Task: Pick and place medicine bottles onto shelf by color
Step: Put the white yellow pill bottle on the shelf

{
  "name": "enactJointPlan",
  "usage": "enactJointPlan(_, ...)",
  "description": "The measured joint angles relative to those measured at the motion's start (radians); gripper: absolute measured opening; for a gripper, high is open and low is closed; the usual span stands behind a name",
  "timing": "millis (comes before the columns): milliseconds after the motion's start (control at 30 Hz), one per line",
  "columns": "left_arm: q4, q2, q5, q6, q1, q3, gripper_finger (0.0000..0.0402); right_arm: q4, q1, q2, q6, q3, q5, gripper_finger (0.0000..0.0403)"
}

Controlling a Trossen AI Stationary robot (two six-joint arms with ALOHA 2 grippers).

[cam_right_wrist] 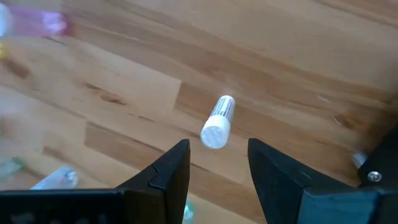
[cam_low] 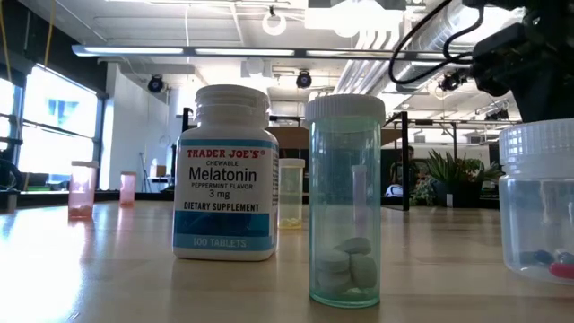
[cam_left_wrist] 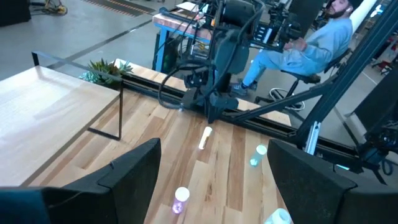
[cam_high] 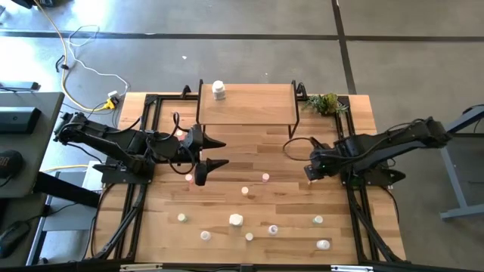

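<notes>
Right gripper (cam_right_wrist: 217, 168) hovers over the right-centre of the table, jaws partly apart and empty, aimed down at a small white bottle (cam_right_wrist: 218, 122) standing upright on the wood just ahead of the fingertips. Judgement: the step is the pick — to do it well, lower straight down so the fingers straddle the bottle's body; it stands upright, and may tip if one finger touches first. Left gripper (cam_high: 209, 153) waits at left-centre, jaws wide, nothing between them, a pink-capped bottle (cam_high: 189, 177) just beside it. The shelf (cam_high: 246, 103) stands at the far edge with one white bottle (cam_high: 218, 91) already on its left end; the rest is bare. Other bottles scatter over the near half — a larger white one (cam_high: 236, 220), a pink-topped one (cam_high: 265, 177), a green-capped one (cam_high: 318, 220). A small plant (cam_high: 326, 103) sits just right of the shelf, close to the placing path. A seated person (cam_left_wrist: 314, 46) is beyond the table, clear of the arms.
</notes>
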Motion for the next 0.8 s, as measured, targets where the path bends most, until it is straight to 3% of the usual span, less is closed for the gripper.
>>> enactJointPlan(800,0.000,0.000,0.000,0.000,0.000,0.000,0.0287,0.045,0.078,0.225,0.022,0.000,0.078,0.0154)
